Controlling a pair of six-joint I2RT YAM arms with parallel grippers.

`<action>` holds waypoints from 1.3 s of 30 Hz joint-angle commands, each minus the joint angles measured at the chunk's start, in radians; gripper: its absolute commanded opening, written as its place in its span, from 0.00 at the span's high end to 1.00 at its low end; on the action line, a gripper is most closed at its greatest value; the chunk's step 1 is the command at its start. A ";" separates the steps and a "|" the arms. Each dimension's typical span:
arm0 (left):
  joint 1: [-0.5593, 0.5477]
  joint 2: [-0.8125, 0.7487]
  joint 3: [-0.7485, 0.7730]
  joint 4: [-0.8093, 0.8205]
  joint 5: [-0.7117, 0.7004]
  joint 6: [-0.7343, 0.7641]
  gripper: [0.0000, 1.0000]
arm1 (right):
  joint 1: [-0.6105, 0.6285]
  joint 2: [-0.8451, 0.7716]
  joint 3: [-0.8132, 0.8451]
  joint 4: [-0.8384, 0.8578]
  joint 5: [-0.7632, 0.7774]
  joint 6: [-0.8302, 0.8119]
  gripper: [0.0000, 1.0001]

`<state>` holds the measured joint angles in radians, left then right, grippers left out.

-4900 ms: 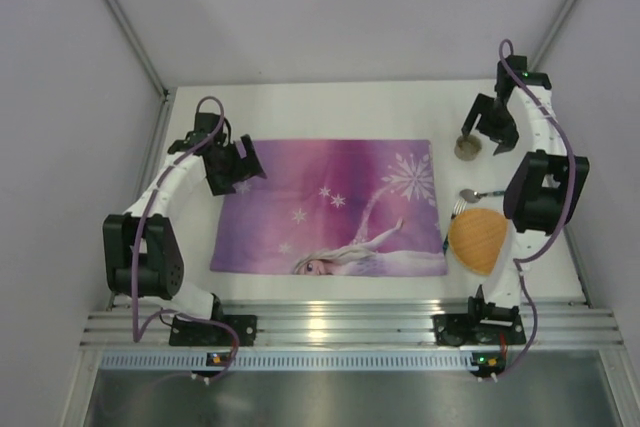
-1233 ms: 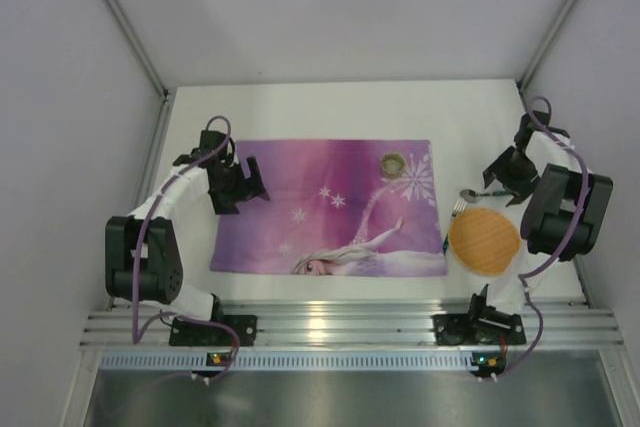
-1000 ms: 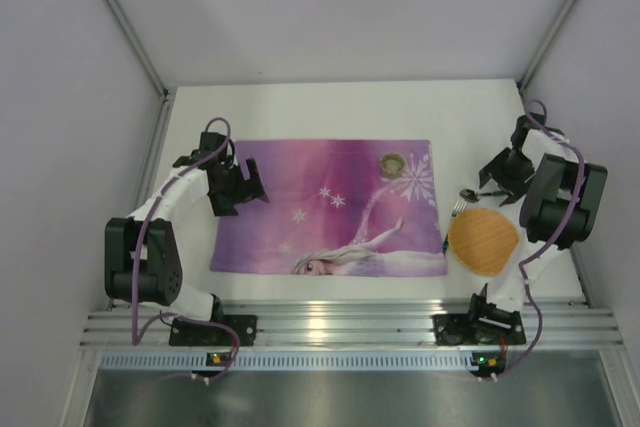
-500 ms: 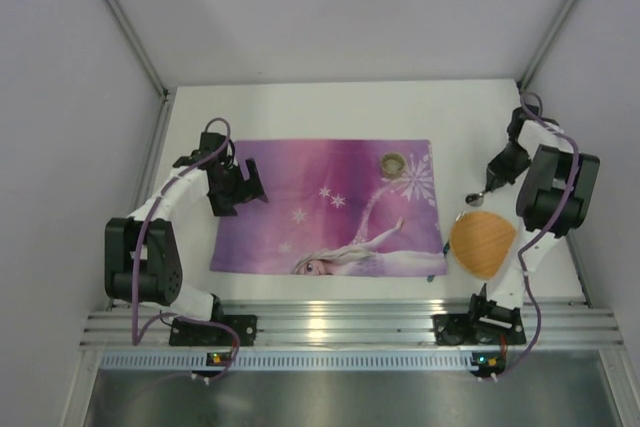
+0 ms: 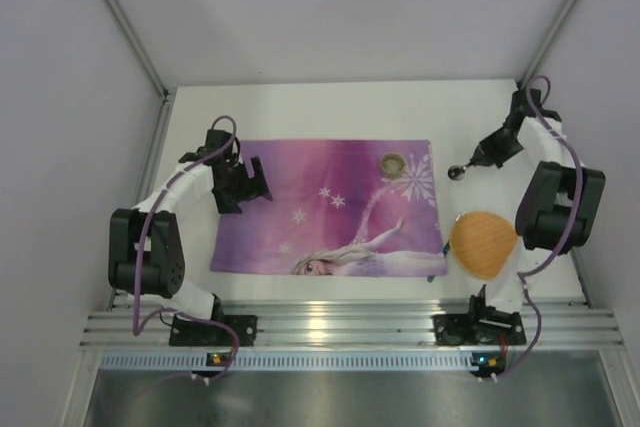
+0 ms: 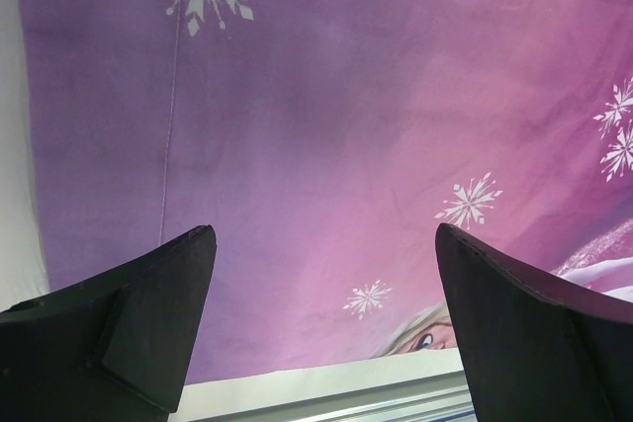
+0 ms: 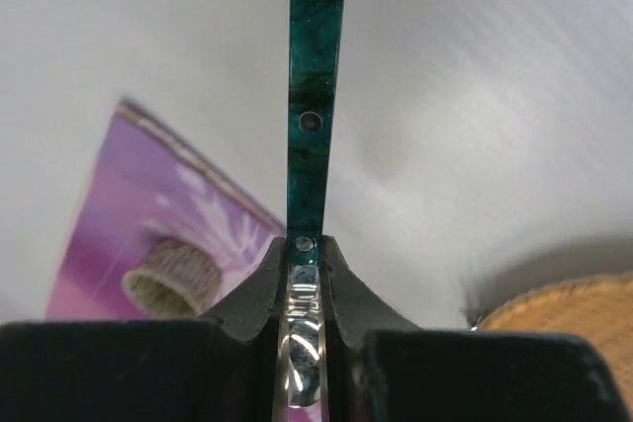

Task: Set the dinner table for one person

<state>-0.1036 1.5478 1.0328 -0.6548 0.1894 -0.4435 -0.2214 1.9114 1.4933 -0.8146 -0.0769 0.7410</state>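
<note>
Two hands show from above: the left hand (image 5: 248, 183) hovers over the purple placemat (image 5: 330, 209) on the tabletop (image 5: 320, 107). The right hand (image 5: 483, 155) holds a spoon (image 5: 458, 172) that lay beside the woven plate (image 5: 483, 243) a second ago, its handle hidden. Left wrist: fingers (image 6: 148, 313) spread wide. Right wrist: fingers pinch the green handle (image 7: 316, 66), tip cut off.

We see soft, even light from above; the worktop (image 5: 330, 107) looks washed out, and the right wrist view's background blurs.
</note>
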 commanded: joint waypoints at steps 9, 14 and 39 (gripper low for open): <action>-0.013 0.017 0.021 0.099 0.068 -0.023 0.02 | 0.323 -0.740 -0.615 0.073 -0.184 0.828 1.00; -0.016 0.002 -0.016 0.124 0.085 -0.023 0.02 | 0.583 -0.783 -0.703 0.250 -0.106 1.125 1.00; -0.018 -0.071 -0.071 0.118 0.076 -0.021 0.02 | 0.734 -0.168 0.146 -0.036 -0.029 0.189 0.16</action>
<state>-0.1184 1.5093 0.9440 -0.5491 0.2737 -0.4660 0.5076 1.7012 1.4582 -0.7265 -0.2211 1.2778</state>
